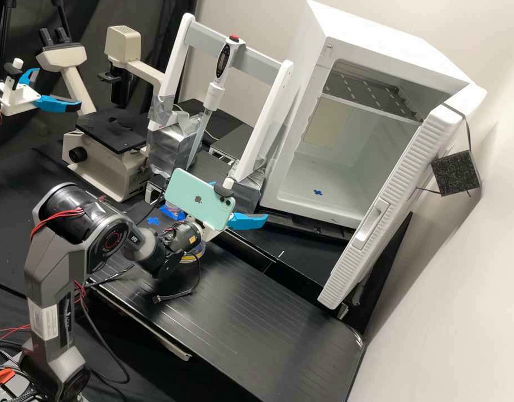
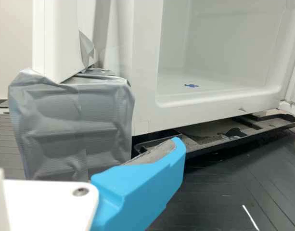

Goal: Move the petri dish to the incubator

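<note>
In the high view my gripper (image 1: 239, 201) is in front of the incubator's left side, its blue fingers apart with nothing seen between them; the phone covers part of one. From the wrist, the gripper (image 2: 142, 187) has one blue finger in sight, outside the incubator (image 2: 210, 108). A round clear dish with a yellow rim (image 1: 192, 255) rests on the black bench, partly covered by the wrist. Another round item (image 1: 172, 211) sits by blue tape behind the arm, too hidden to identify. The white incubator (image 1: 290, 196) stands with its door open and a blue mark (image 1: 318, 192) on its floor.
The incubator door (image 1: 391, 206) swings out over the bench's right side. A white frame (image 1: 268, 120) on tape-wrapped blocks (image 1: 173, 146) stands left of the incubator, with a microscope (image 1: 109, 151) farther left. Another gripper is at the far left.
</note>
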Motion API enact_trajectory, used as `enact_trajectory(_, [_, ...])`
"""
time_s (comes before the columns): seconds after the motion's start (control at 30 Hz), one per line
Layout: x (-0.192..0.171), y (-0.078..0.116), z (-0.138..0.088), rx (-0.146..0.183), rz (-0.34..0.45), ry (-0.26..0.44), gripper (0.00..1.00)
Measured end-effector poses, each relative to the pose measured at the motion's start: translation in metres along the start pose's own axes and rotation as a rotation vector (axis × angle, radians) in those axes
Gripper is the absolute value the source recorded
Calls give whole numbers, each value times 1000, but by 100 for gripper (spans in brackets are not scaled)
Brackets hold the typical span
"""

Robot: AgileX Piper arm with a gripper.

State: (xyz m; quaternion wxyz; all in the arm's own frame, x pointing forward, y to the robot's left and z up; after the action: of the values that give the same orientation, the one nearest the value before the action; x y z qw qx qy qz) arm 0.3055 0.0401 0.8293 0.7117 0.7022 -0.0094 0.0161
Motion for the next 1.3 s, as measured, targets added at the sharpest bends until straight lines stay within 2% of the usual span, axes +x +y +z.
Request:
enact_trajectory(0.37, [-8,-1,4,6,-4,3,100])
enact_trajectory(0.47, [-26,1,9,29,-9,28,100])
enact_trajectory(0.63, [-62,9,15,65,20,116,100])
enact_trajectory(0.8, [-104,8,23,82,-7,124,100])
enact_trajectory(0.97, [-133,1,23,52,-42,141,100])
enact_trajectory(1.03, [-139,2,21,29,-50,160,100])
enact_trajectory(1.13, [-142,5,21,14,-53,172,100])
enact_trajectory(1.3, [-145,8,23,21,-61,171,100])
